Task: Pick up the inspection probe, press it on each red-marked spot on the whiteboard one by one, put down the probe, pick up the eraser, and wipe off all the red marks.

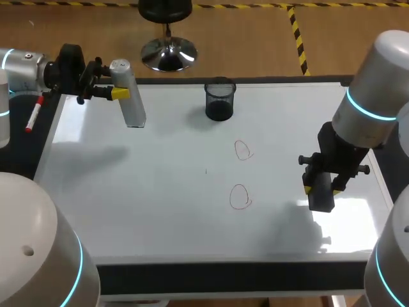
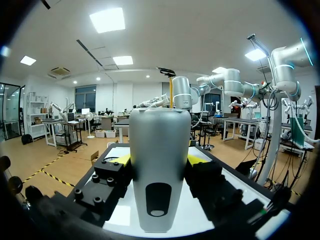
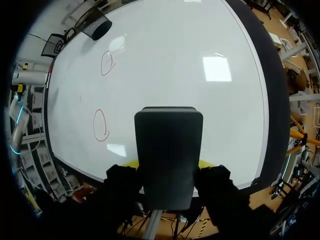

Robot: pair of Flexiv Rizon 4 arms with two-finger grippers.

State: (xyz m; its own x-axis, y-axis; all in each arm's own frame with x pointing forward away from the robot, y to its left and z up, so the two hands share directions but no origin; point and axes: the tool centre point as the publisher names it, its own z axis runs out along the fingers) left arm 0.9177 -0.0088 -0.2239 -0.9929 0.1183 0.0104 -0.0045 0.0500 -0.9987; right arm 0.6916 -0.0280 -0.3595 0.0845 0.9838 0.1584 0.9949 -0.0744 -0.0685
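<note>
Both hands loaded over the whiteboard.
At upper left the left hand grips the silver probe; at right the right hand clamps the black eraser, beside two red marks drawn mid-frame.

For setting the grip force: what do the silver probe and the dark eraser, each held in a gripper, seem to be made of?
The probe looks like silver-grey metal or painted plastic, satin finish: smooth, soft even sheen; which one, I cannot tell. The eraser looks like black matte plastic, perhaps foam: flat dull face, rounded corners, no glare.
</note>
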